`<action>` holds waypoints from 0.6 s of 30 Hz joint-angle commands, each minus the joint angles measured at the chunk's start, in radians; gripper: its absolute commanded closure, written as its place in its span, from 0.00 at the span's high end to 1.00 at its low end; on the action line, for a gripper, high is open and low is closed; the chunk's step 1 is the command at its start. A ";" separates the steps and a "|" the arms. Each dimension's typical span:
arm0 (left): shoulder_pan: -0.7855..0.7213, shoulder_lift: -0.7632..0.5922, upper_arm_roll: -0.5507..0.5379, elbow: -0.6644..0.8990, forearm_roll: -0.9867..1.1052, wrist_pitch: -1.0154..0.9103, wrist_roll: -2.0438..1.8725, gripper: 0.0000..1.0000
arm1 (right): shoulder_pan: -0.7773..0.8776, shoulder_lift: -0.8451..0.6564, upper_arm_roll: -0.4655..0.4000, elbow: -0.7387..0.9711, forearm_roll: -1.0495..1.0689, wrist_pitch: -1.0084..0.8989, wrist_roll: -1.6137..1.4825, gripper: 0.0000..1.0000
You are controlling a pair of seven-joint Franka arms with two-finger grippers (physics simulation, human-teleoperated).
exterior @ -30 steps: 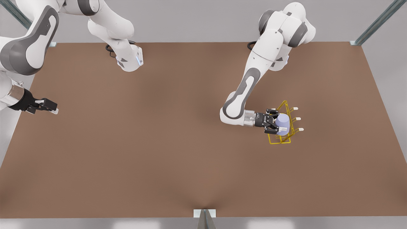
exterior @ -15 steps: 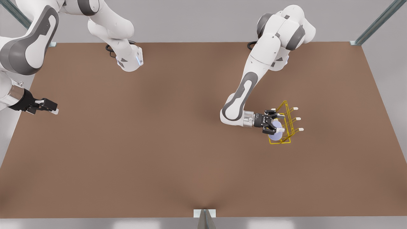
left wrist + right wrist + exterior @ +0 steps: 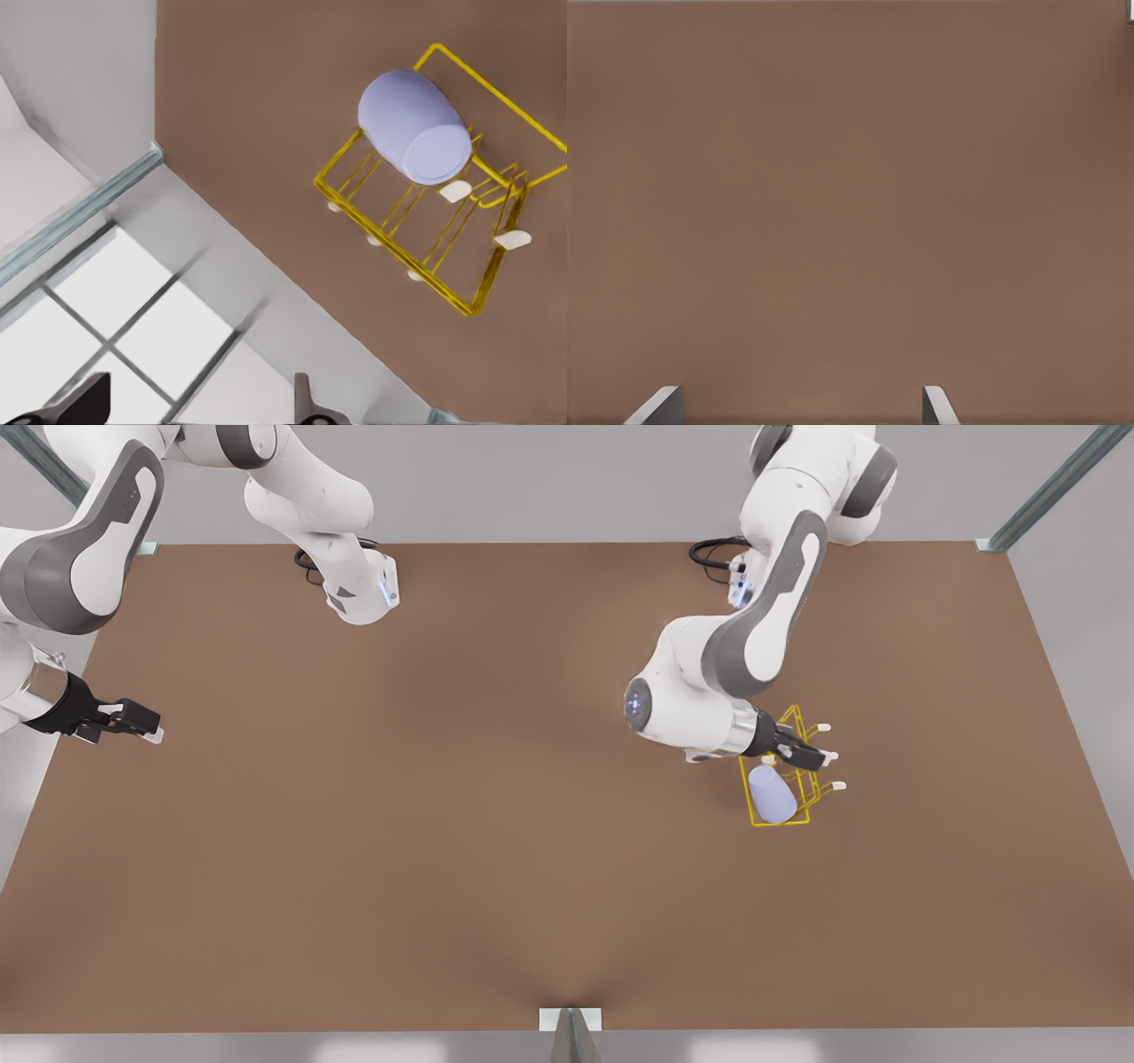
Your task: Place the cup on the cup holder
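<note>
Brown worktop (image 3: pixel 461 850) carries everything. Two white Franka arms are mounted at its far edge.

Left pincer (image 3: pixel 802 751) sits over the cup holder (image 3: pixel 780 815), on the front view's right. Its wrist view looks down on the rack and cup, and both fingertips (image 3: pixel 306 403) show well apart with nothing between them, so it is open wide and empty.

Right pincer (image 3: pixel 133 722) hangs at the worktop edge on the front view's left, well apart from the rack; this arm waits. Its wrist view shows only bare brown surface, with two fingertips (image 3: pixel 660 405) spread wide and nothing held.

Cup holder: yellow wire rack, rectangular frame, angled prongs with white caps (image 3: pixel 837 786). It stands directly below and just beside the left pincer.

Cup (image 3: pixel 771 793): lavender-blue tumbler, tilted, lying inside the rack frame just below the left pincer and clear of its fingers. In the left wrist view the cup (image 3: pixel 415 128) leans on the wires at one end of the frame, flat base toward the camera, close to a white cap (image 3: pixel 454 190). Can't tell whether a prong is inside it.
</note>
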 commanded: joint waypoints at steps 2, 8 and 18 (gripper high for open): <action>0.078 0.000 0.070 0.102 -0.657 0.228 -0.252 1.00 | 0.000 -0.002 0.000 0.000 0.001 0.000 0.000 1.00; 0.334 -0.126 -0.072 0.139 -0.674 0.382 -0.579 1.00 | 0.000 -0.001 0.000 0.000 0.001 0.000 0.000 1.00; 0.546 -0.266 -0.257 -0.001 -0.623 0.349 -0.631 1.00 | 0.002 0.000 0.000 0.000 0.001 0.000 0.000 1.00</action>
